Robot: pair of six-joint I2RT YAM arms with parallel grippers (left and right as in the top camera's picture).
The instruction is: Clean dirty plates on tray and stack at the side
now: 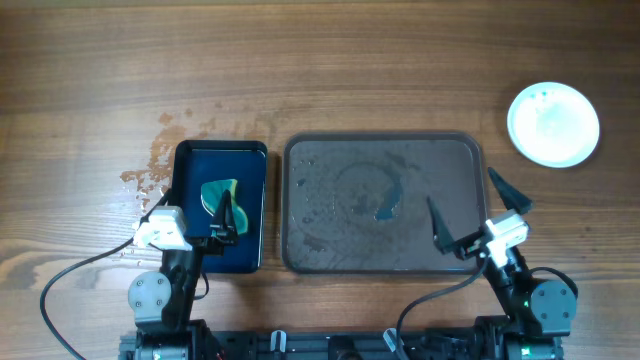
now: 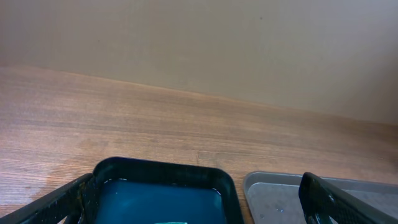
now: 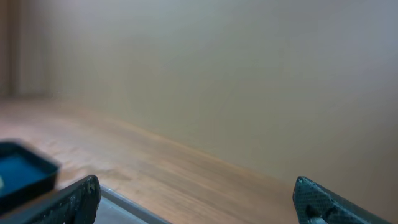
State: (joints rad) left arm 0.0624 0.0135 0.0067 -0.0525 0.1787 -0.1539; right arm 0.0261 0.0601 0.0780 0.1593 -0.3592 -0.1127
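Overhead view, wooden counter [image 1: 300, 60]. Dark tray [image 1: 330, 250] sits centre w/ no plates on it, just water drops & a blue smear [image 1: 387, 205]. White plates [image 1: 553, 124] lie at far right of counter, well apart from tray, and look clean. From above they read as one disc, so can't tell how many are stacked. Left fingers [image 1: 228, 215] spread open, empty, over blue basin [image 1: 181, 200] w/ green sponge [image 1: 218, 193] inside. Right fingers [image 1: 440, 228] spread open, empty, over tray's right end. Judgement: task looks done or nearly so, as nothing is left on tray to clean.
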